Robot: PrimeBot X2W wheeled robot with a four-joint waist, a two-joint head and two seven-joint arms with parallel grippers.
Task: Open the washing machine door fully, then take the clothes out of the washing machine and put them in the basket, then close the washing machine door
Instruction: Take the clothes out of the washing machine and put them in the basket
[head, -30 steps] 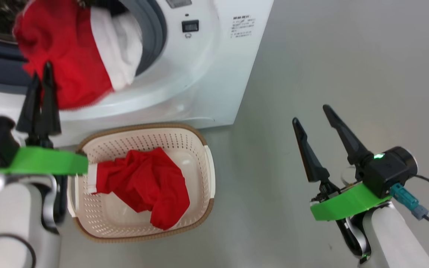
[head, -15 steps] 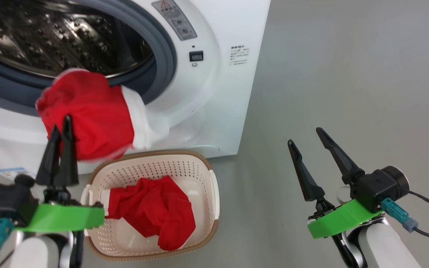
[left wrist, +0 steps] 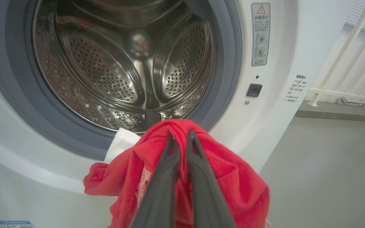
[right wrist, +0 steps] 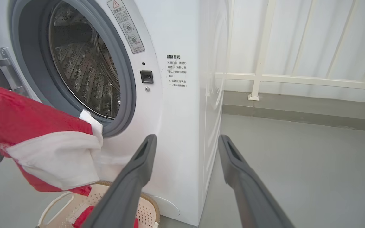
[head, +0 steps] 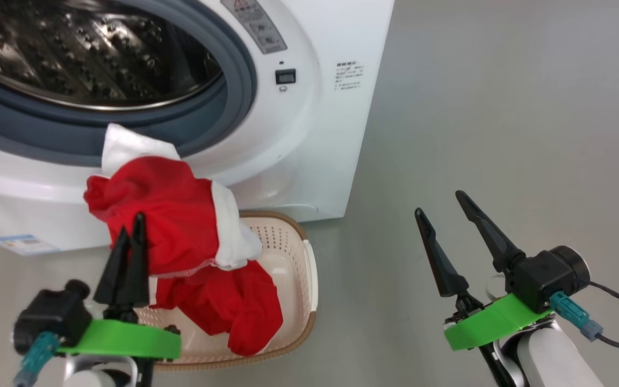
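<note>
- The left claw (head: 131,223) has its two long dark fingers pressed together on a soft red garment with white trim (head: 170,215), which hangs around its tips.
- Just beyond and under this claw stands a cream perforated plastic basket with brown rim (head: 309,279). Inside lies another red garment (head: 239,312).
- Further beyond its tips is the big white washing machine (head: 309,134), with the steel drum (head: 84,54) in view.
- The right claw (head: 439,202) has its fingers spread apart and holds nothing.

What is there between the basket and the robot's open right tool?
Nothing but bare grey floor separates the basket from the right tool, as the head view shows.
</note>
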